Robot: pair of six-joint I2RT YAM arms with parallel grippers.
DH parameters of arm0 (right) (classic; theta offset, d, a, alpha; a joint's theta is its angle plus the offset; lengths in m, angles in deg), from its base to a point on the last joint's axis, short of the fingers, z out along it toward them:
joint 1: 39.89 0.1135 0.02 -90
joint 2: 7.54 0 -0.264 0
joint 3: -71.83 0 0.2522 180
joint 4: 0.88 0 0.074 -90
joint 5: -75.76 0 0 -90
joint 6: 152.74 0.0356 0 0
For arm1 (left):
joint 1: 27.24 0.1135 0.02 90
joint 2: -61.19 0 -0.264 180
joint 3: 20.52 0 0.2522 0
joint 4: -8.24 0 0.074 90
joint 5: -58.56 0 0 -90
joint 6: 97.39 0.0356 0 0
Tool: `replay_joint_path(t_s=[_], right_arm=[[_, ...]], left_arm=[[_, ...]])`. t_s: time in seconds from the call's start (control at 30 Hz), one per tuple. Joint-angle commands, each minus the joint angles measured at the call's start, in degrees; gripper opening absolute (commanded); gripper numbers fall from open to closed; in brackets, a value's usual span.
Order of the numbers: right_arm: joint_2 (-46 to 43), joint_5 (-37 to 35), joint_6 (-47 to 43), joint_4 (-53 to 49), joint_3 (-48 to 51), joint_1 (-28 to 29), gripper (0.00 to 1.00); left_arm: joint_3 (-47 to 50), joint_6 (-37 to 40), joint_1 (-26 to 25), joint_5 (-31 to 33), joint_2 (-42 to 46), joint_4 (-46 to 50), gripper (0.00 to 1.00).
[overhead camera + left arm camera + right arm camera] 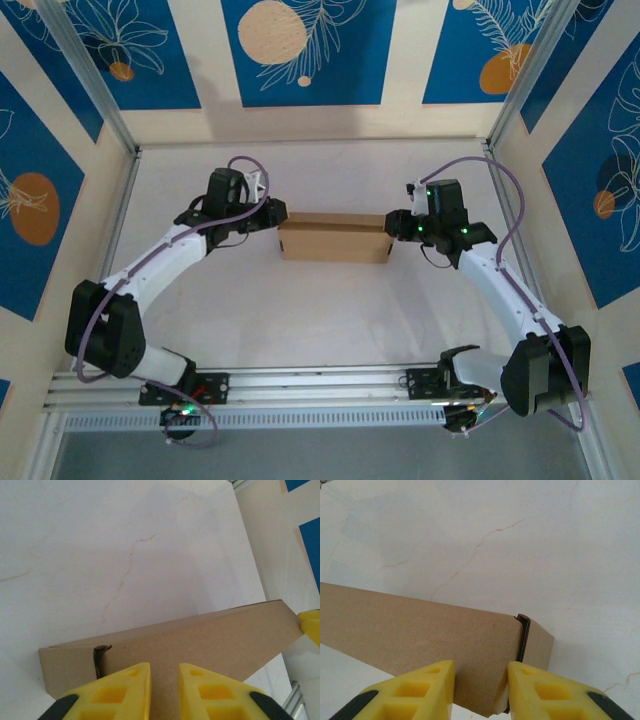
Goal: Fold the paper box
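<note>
1. In the top view, the paper box (pixel 335 238), a long, shallow rectangular box of plain brown kraft cardboard, is seen at the centre of the frame. It is raised above the white, marble-veined table (pixel 300 320). The left gripper (pixel 276 220) is placed at its left end and the right gripper (pixel 393 228) at its right end.
2. In the left wrist view, the left gripper (pixel 164 666) is seen at the bottom edge of the frame. Its jaws are set slightly apart, with the paper box (pixel 210 635) showing in the gap. Whether the cardboard is clamped cannot be told.
3. In the right wrist view, the right gripper (pixel 481 664) is set astride an end corner of the paper box (pixel 410 625) at bottom centre. The jaws are held apart by that corner, and a pale sliver is left beside one finger, so a firm clamp cannot be confirmed.
4. The box is partly open along its top, unmarked and straight-edged. A dark slit (pixel 522 635) is seen near its end, where two cardboard panels meet.
5. The cardboard is matte and finely fibrous. The fingers (pixel 125 690) are moulded in yellow plastic with rectangular recesses and black parts at their base. The table is smooth, crossed by thin brown veins.
</note>
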Motion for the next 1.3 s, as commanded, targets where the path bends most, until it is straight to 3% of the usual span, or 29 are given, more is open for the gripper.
replay_joint_path(t_s=[0.0, 0.2, 0.33, 0.63, 0.87, 1.07, 1.27], right_arm=[[1.49, -2.64, -0.9, -4.69, 1.06, 0.51, 0.33], [1.2, -6.2, -2.6, -5.21, 2.22, 1.67, 0.32], [1.06, -8.88, -3.8, -5.0, 3.38, 2.95, 0.33], [0.82, -14.2, -5.01, -4.61, 5.6, 7.17, 0.32], [0.23, -11.4, -3.34, -3.73, 5.92, 6.67, 0.3], [-2.86, 0.9, -6.99, -5.78, -1.49, 2.89, 0.53], [-2.78, 2.28, -5.78, -7.7, -4.96, -0.32, 0.49]], left_arm=[[3.54, -0.96, 0.26, 0.78, -0.06, 1.42, 0.19], [4.44, 3.85, 0.11, 5.9, 0.52, 5.16, 0.17], [5.43, 7.6, -0.62, 11.06, 0.65, 7.52, 0.25], [10.96, 6.68, -2.71, 15.71, -0.64, 5.7, 0.32], [13.14, 5.56, -3.52, 17.2, -2.28, 4.76, 0.3], [12.36, 7.21, -3.47, 19.09, -1.7, 6.53, 0.22], [11.71, 7.09, -3.52, 18.83, -2.17, 6.76, 0.21]])
